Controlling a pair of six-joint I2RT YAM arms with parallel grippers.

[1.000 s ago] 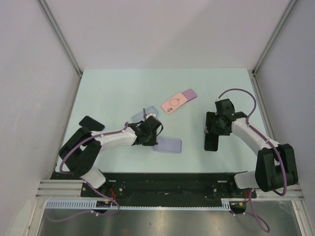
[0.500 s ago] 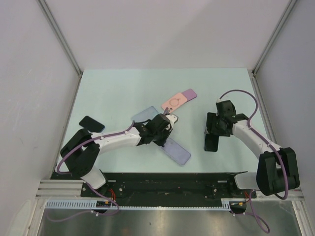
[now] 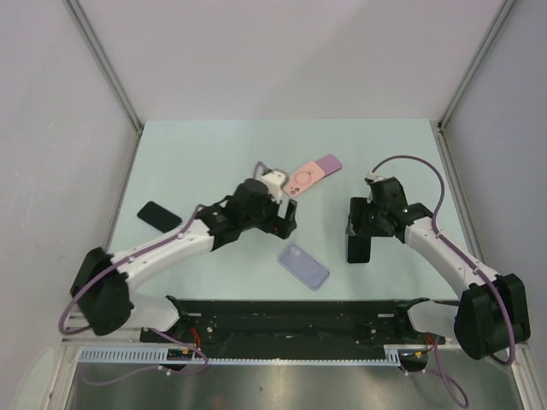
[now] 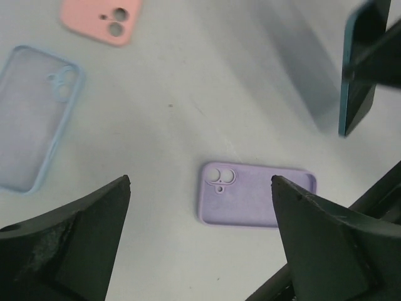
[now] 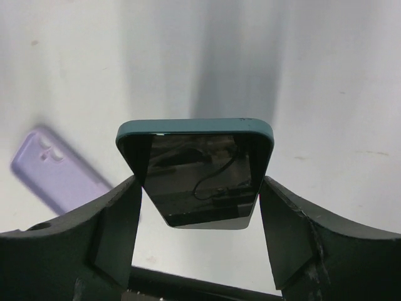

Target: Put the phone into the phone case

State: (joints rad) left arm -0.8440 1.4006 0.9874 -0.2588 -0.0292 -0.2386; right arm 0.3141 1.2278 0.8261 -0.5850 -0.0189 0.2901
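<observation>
Right gripper (image 5: 197, 194) clamps phone (image 5: 195, 163) by side edges, right of purple case (image 4: 257, 202); tilted descent could jam corner, shove case. Left gripper (image 4: 200, 180) above case: spread wide, empty, bracing nothing.

2 white arms (image 3: 162, 248) with black joints, looping purple cables (image 3: 410, 157), black wedge-shaped fingers (image 4: 69, 251)

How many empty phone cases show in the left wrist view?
3: pink case top left, clear blue case at the left edge, lilac case low centre. More may lie outside this view.
</observation>
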